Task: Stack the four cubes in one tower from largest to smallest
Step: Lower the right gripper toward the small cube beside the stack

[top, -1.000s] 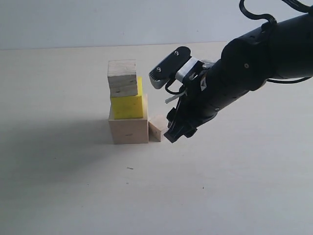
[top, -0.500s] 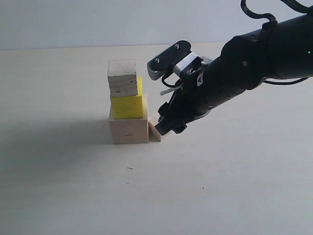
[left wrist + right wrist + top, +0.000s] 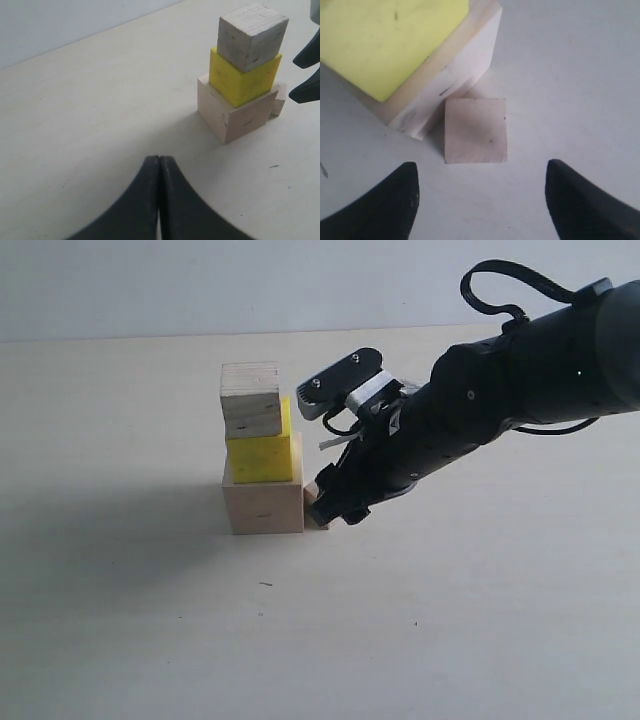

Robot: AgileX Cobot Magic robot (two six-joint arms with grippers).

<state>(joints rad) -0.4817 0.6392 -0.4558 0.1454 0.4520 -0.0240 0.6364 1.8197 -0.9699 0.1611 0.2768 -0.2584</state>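
A large pale wood cube (image 3: 262, 506) stands on the table and carries the yellow cube (image 3: 262, 456). A small pale wood cube (image 3: 250, 400) sits on the yellow one. The other small pale cube (image 3: 476, 131) lies on the table against the large cube's right side. In the exterior view only a sliver of it (image 3: 314, 510) shows past the arm. My right gripper (image 3: 481, 175) hangs open just above and short of this cube, with nothing between its fingers. My left gripper (image 3: 159, 161) is shut and empty, well away from the stack (image 3: 242, 75).
The pale table (image 3: 150, 620) spreads around the stack, and a light wall (image 3: 200, 280) runs along the back. The right arm (image 3: 520, 380) reaches in from the right at a low slant. The tips of the right fingers (image 3: 307, 55) show in the left wrist view.
The right gripper has moved left and down, closing in on the small cube beside the stack, which it now mostly hides in the exterior view. The stack has not moved.
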